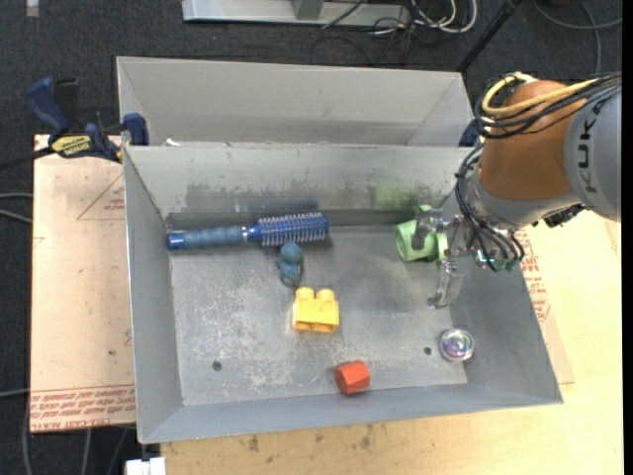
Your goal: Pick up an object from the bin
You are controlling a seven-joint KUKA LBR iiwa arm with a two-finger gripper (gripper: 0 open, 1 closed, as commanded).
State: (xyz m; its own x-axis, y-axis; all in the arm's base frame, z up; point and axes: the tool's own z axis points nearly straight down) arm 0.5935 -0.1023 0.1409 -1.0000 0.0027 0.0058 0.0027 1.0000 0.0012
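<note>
My fingers look spread apart and empty, at a green plastic thing at the right of the bin, one finger over it and the other on its front side, with a shiny silver round piece nearer the front. Nothing is picked yet; the silver piece lies in the open, so I judge it the easier take.

Grey bin: blue hairbrush, blue lump, yellow brick, red cube, shiny round piece.
</note>
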